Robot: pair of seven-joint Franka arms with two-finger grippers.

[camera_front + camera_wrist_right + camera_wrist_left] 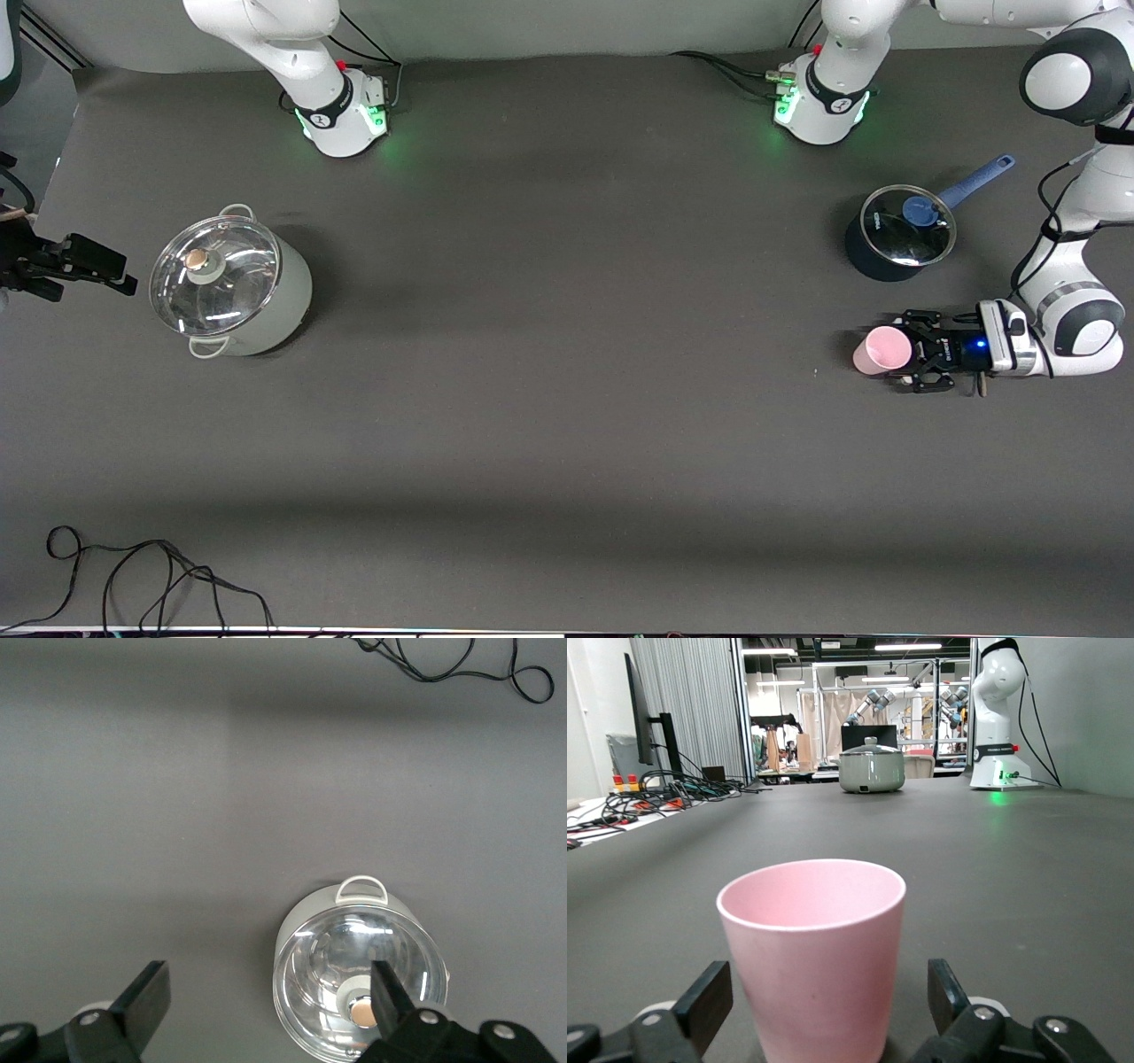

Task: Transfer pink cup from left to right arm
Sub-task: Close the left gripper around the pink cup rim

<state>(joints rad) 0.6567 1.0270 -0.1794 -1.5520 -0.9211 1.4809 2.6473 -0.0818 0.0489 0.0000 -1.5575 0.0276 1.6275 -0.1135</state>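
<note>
The pink cup [880,350] stands upright on the dark table toward the left arm's end. My left gripper [905,351] is low at table level with its jaws open on either side of the cup, a gap showing on both sides. In the left wrist view the cup [815,948] fills the space between the fingers [709,1001]. My right gripper [111,270] is open and empty, up in the air beside the large pot at the right arm's end of the table; it also shows in the right wrist view [270,992].
A grey-green pot with a glass lid [232,285] stands toward the right arm's end, seen from above in the right wrist view [354,966]. A dark blue saucepan with a glass lid [899,232] stands just farther from the front camera than the cup. Cables [159,576] lie at the table's front edge.
</note>
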